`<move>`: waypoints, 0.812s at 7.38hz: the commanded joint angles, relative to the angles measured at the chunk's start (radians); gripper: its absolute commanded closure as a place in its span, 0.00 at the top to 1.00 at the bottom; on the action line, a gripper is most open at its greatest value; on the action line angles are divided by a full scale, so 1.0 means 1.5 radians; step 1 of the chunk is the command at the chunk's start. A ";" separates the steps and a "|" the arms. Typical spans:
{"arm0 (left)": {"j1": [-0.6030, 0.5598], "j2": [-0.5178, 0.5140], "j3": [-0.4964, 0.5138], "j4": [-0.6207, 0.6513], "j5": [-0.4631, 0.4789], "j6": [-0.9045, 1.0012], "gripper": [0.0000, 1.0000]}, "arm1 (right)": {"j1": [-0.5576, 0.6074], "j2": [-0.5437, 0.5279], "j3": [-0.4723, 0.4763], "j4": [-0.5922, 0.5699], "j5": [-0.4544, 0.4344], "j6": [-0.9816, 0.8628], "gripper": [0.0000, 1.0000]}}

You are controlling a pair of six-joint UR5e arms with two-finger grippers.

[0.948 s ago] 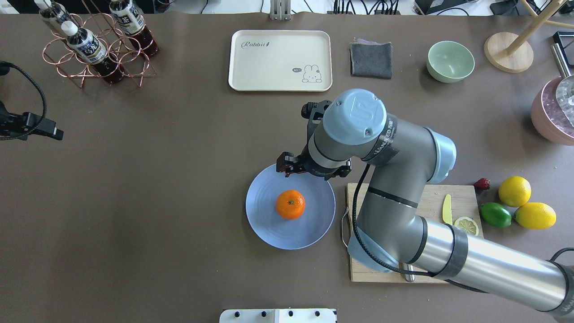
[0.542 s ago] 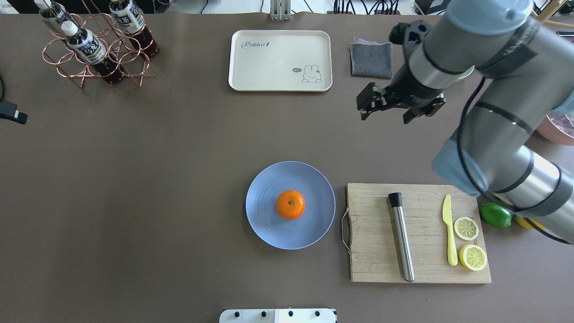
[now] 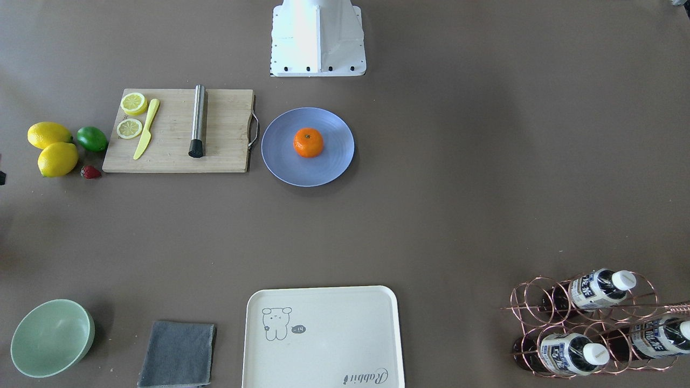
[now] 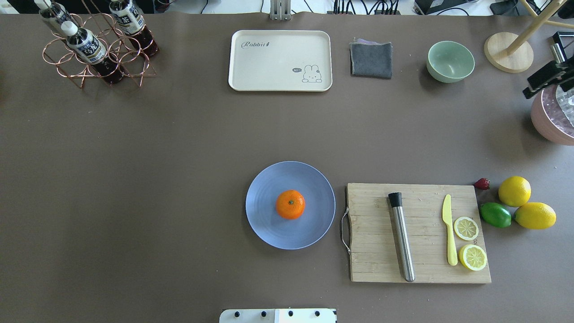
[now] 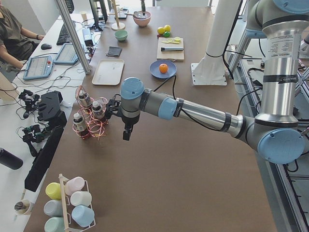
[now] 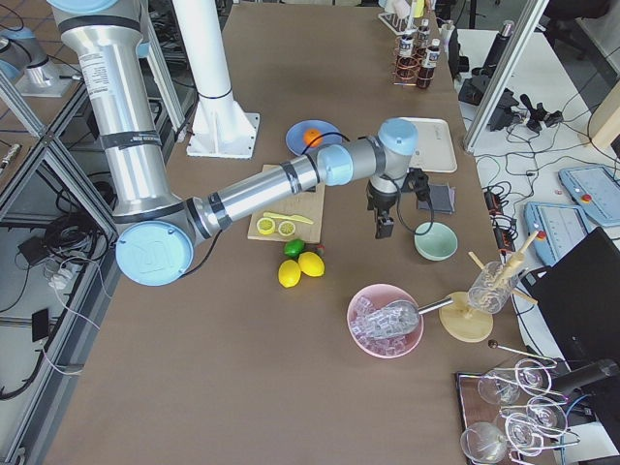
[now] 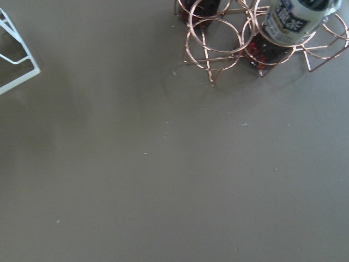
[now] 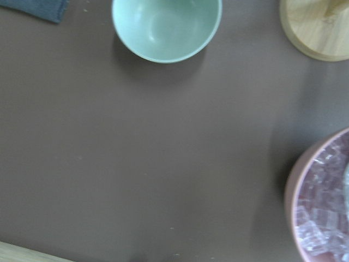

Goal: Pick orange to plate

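Overhead exterior: cutting board [image 4: 372, 233] lower right, plate [image 4: 269, 224] just left of it at ctr, orange [image 4: 290, 204] on plate's middle. R gripper [image 6: 384, 228] and L gripper [image 5: 126, 134] both mid-frame in side views; both spread.

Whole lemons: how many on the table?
2, both just past the cutting board, by the lime: far lemon beside the strawberry, near lemon closer to the robot. None seem hidden.
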 commanded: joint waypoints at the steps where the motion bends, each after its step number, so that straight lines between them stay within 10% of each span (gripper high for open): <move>1: -0.027 0.003 -0.001 0.031 0.005 0.069 0.98 | 0.120 -0.017 -0.107 0.001 0.017 -0.212 1.00; 6: -0.027 0.065 0.007 -0.053 0.039 0.077 0.98 | 0.171 -0.043 -0.096 0.004 0.012 -0.229 1.00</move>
